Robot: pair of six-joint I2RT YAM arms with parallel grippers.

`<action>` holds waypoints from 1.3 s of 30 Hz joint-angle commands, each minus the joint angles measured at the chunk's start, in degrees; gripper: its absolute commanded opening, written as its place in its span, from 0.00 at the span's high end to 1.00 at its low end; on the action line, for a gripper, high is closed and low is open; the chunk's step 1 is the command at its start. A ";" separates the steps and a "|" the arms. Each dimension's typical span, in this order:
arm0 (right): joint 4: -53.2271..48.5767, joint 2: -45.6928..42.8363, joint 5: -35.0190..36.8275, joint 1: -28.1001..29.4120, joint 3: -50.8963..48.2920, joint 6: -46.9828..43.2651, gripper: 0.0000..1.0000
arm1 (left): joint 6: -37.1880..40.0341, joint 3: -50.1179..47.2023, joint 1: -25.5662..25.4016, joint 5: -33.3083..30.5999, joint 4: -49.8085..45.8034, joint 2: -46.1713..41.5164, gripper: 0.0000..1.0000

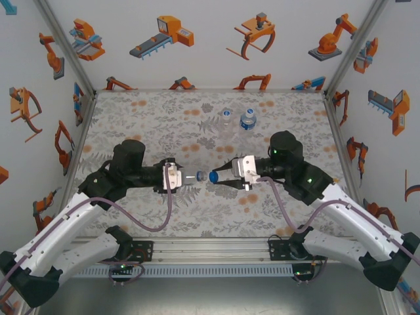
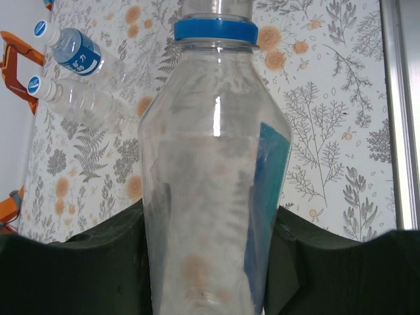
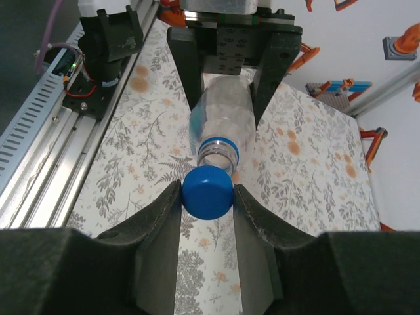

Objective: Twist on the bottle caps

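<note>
A clear plastic bottle (image 2: 213, 197) is clamped around its body by the left gripper (image 1: 185, 176). It is held tilted, with its open mouth turned up toward the right gripper (image 3: 207, 200). A blue ring (image 2: 214, 29) is seen under the threads, and a blue label strip (image 2: 266, 210) runs down one side. A round blue cap (image 3: 207, 191) is pinched between the right gripper's fingers, just in front of the held bottle's mouth; whether the two touch cannot be told. Two further bottles, one blue-labelled (image 1: 247, 120) and one bare (image 1: 226, 118), are stood capped on the printed mat (image 1: 131, 118) beyond the held bottle, side by side.
</note>
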 commanded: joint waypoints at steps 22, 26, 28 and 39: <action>4.96 2.22 3.74 3.46 0.87 -1.03 1.00 | -3.97 0.90 -0.45 5.19 2.79 -0.89 1.00; 4.32 2.58 3.25 3.60 1.02 -1.21 1.00 | -5.32 1.08 -0.43 5.21 3.46 -0.72 1.00; 3.89 2.74 2.97 3.66 1.17 -1.39 1.00 | -6.42 1.29 -0.47 5.12 4.00 -0.43 1.00; 3.31 2.98 1.86 3.79 1.02 -1.74 1.00 | -7.16 1.87 -0.44 5.30 4.29 0.51 1.00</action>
